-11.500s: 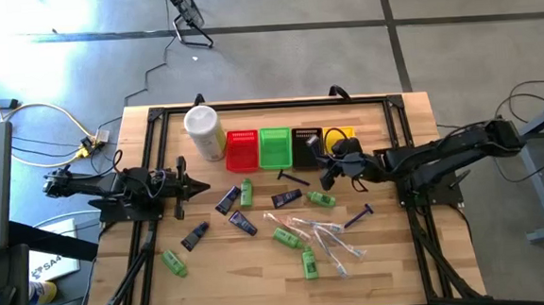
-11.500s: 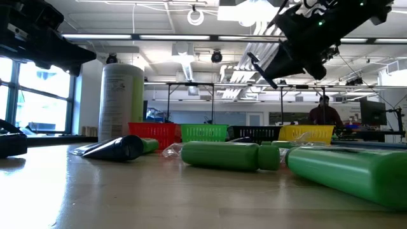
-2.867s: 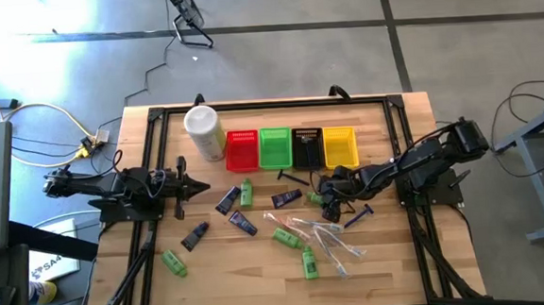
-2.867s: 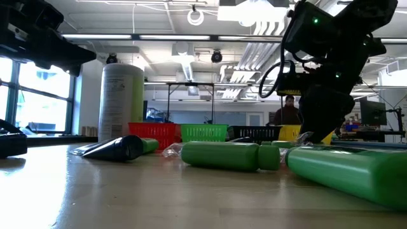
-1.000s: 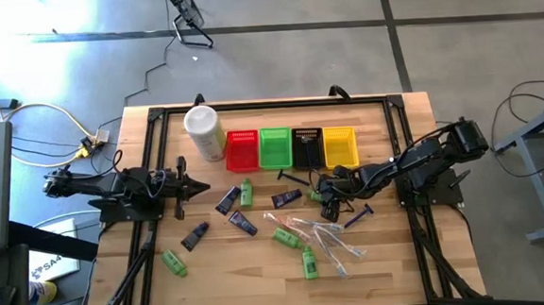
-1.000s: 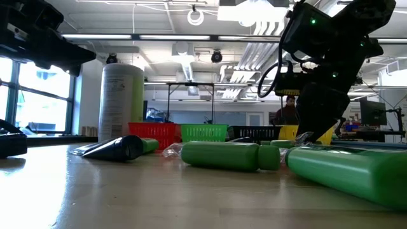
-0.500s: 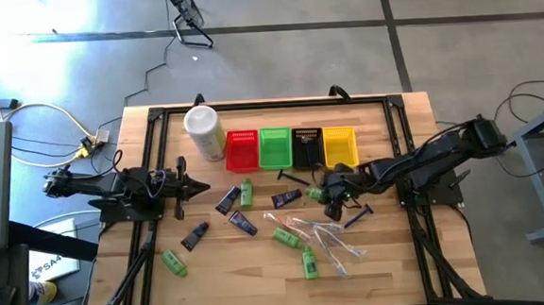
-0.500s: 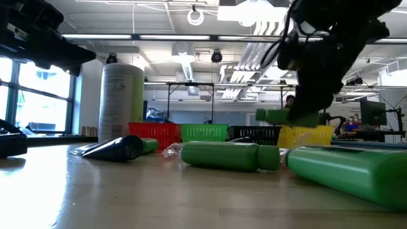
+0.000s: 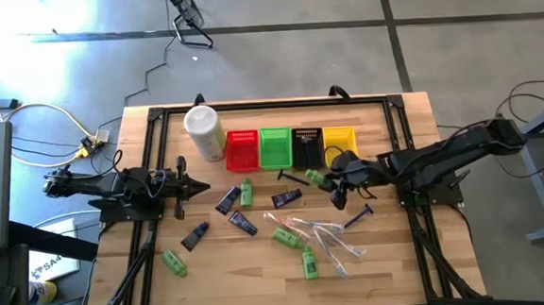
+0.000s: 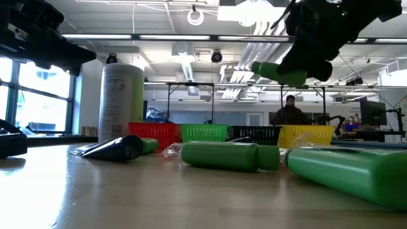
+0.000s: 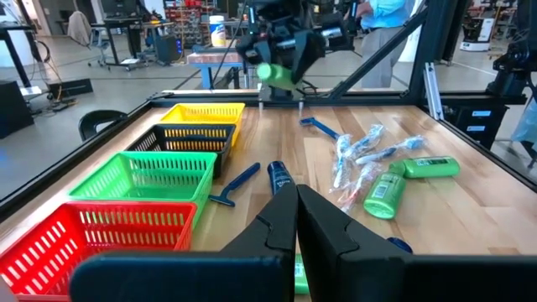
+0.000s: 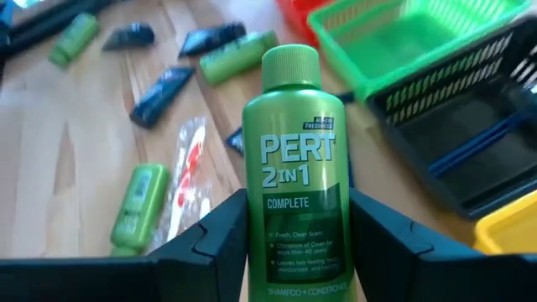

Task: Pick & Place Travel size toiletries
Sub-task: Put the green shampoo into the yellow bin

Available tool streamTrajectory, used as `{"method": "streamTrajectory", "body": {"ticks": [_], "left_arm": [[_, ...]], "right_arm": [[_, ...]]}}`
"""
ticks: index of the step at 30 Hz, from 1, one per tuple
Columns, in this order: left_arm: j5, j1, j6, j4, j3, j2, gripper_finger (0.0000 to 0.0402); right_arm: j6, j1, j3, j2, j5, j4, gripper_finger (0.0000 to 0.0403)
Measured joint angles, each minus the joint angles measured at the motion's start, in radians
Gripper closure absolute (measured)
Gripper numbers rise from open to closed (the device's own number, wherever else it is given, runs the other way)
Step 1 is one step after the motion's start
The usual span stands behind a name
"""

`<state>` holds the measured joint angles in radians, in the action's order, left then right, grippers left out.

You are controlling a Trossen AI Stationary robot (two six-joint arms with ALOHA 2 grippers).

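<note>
Over the wooden bench (image 9: 411,257) we have our right gripper (image 9: 333,179) up by the black basket (image 9: 307,147), jaws grasping a green Pert shampoo bottle (image 12: 295,168), left gripper (image 9: 201,186) clenched and idle, and most toiletries (image 9: 296,231) left scattered unsorted.

One green mini bottle (image 12: 295,176), labelled "PERT 2in1 Complete", is clamped between the fingers of the right hand (image 9: 335,180) and hangs lifted clear of the worktop (image 9: 401,258), just in front of the black basket (image 9: 307,147). The other toiletries lie flat and scattered mid-worktop: green bottles (image 9: 247,191) (image 9: 174,263) (image 9: 285,237) (image 9: 309,261), dark tubes (image 9: 227,201) (image 9: 195,236) (image 9: 242,223) (image 9: 286,198), a cluster of clear wrapped sticks (image 9: 329,239), a blue razor (image 9: 357,217) and a dark blue razor (image 9: 292,178) near the baskets.
</note>
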<state>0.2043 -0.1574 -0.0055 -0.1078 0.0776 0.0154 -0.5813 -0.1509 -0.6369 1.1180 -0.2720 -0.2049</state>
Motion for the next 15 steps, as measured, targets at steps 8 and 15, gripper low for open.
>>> {"method": "streamTrajectory", "body": {"ticks": [8, 15], "left_arm": [[0.0, 0.0, 0.0, 0.0, 0.0, 0.0, 0.0394], [0.0, 0.0, 0.0, 0.0, 0.0, 0.0, 0.0394]], "right_arm": [[0.002, 0.011, 0.0, -0.013, -0.105, -0.038, 0.0238], [0.002, 0.083, 0.0, -0.013, -0.183, -0.046, 0.0238]]}}
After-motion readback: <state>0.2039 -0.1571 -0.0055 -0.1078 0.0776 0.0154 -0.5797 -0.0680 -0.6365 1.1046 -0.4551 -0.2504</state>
